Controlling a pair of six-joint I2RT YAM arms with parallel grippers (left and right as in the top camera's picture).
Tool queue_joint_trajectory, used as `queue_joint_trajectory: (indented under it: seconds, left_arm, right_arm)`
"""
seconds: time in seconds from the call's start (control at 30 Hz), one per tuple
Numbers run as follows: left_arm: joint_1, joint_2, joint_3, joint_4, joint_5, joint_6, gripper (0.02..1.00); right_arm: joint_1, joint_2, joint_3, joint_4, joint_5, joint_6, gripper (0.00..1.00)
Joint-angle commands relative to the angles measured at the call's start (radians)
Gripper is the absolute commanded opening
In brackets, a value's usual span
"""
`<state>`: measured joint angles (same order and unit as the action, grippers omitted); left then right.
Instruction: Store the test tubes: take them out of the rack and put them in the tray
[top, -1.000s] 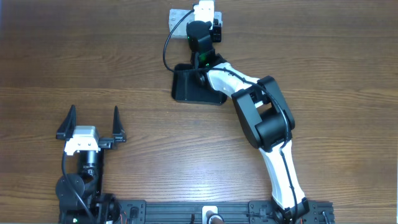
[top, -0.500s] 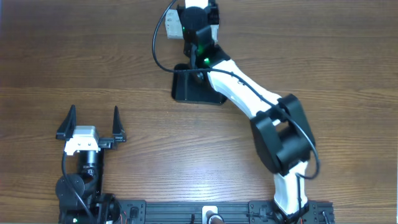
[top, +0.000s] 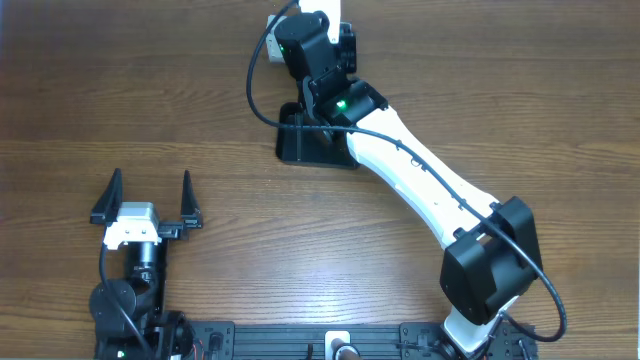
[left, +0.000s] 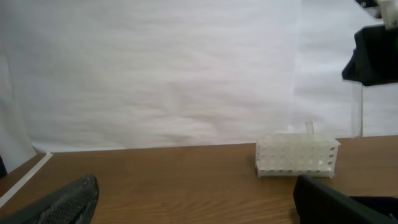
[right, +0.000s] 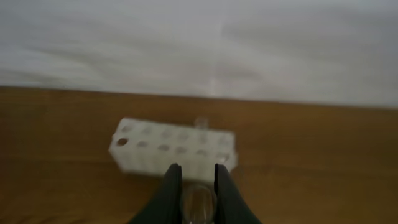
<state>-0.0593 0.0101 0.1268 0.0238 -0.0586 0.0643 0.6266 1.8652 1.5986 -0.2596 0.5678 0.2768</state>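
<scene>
On the wooden table (top: 520, 120), before a white backdrop, our right gripper (right: 198, 171) is clamped on a clear test tube (right: 198, 204), raised near the white rack (right: 155, 151), where one more tube (right: 201, 122) stands. We judge the carry is in hand. The next move calls for swinging to the black tray (top: 296, 152) and lowering gently. Our left gripper (top: 146, 200) rests spread wide, well apart.

From my remote desk: brown wood-grain tabletop (top: 150, 90), with white fabric backdrop (left: 155, 74) along its twelve o'clock edge.
</scene>
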Motion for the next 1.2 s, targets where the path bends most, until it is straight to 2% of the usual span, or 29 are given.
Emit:
queue_joint_trajectory:
  seconds: [0.03,0.13,0.27,0.4,0.8,1.2]
  left_arm:
    - [0.005,-0.007,-0.003,0.004,0.011,0.014,1.0]
    - [0.005,-0.007,-0.003,0.004,0.011,0.014,1.0]
    - [0.005,-0.007,-0.003,0.004,0.011,0.014,1.0]
    - [0.005,-0.007,-0.003,0.004,0.011,0.014,1.0]
    - [0.005,-0.007,-0.003,0.004,0.011,0.014,1.0]
    - [0.005,-0.007,-0.003,0.004,0.011,0.014,1.0]
  right_arm:
    - [-0.019,-0.011,-0.05,-0.016,-0.147,0.241,0.009]
    - [-0.026,-0.008,-0.095,-0.014,-0.194,0.306,0.009]
    - [-0.031,-0.004,-0.147,-0.014,-0.21,0.353,0.012]
    - [-0.031,0.003,-0.19,-0.014,-0.245,0.362,0.012]
    - [-0.039,0.121,-0.208,-0.013,-0.283,0.382,0.012]
    - [-0.051,0.166,-0.208,-0.01,-0.29,0.399,0.016]
